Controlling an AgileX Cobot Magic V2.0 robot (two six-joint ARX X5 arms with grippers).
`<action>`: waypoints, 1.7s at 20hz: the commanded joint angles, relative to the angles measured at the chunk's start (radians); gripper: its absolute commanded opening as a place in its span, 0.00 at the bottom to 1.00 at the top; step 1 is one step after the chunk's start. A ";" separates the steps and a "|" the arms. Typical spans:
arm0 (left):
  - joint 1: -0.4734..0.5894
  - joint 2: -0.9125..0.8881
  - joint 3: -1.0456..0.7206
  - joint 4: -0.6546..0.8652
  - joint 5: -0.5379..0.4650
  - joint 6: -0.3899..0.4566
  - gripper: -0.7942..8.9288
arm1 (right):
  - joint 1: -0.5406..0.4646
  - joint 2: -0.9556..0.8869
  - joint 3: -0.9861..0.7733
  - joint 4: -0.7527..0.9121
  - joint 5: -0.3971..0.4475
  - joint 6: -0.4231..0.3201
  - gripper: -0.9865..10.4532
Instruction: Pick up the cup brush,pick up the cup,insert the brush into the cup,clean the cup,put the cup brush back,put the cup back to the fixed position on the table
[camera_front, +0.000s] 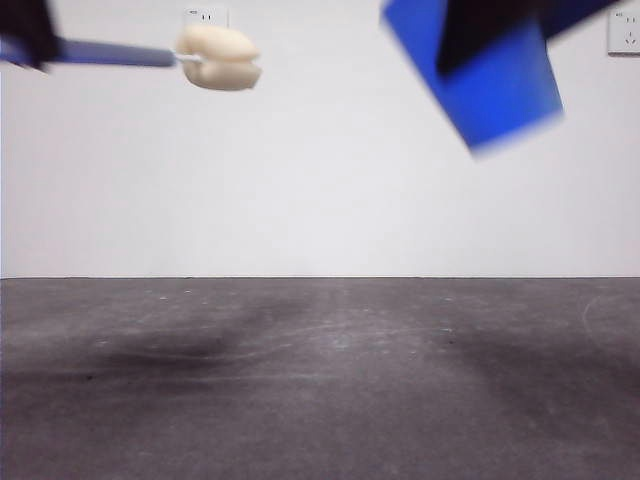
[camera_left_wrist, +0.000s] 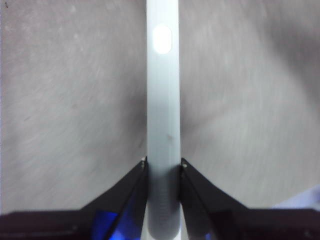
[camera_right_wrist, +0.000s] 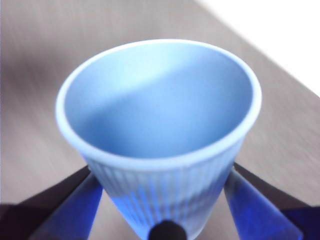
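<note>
Cup brush aloft, blue cup tilted

Cup brush level, cup tilted, aloft

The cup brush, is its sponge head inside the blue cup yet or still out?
Out: the sponge head hangs apart from the tilted blue cup, whose inside looks empty.

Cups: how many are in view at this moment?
1. The blue cup is held off the table in the right gripper, tilted at the front view's upper right; none other shows.
</note>
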 joint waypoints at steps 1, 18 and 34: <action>0.046 0.116 -0.007 0.093 0.000 -0.061 0.07 | 0.000 -0.094 0.025 0.048 -0.029 0.061 0.08; 0.175 0.789 -0.007 0.600 0.114 -0.155 0.07 | 0.000 -0.374 0.060 -0.033 -0.029 0.068 0.08; 0.187 0.785 -0.006 0.523 0.235 -0.090 0.63 | -0.011 -0.244 0.059 -0.040 -0.033 0.201 0.08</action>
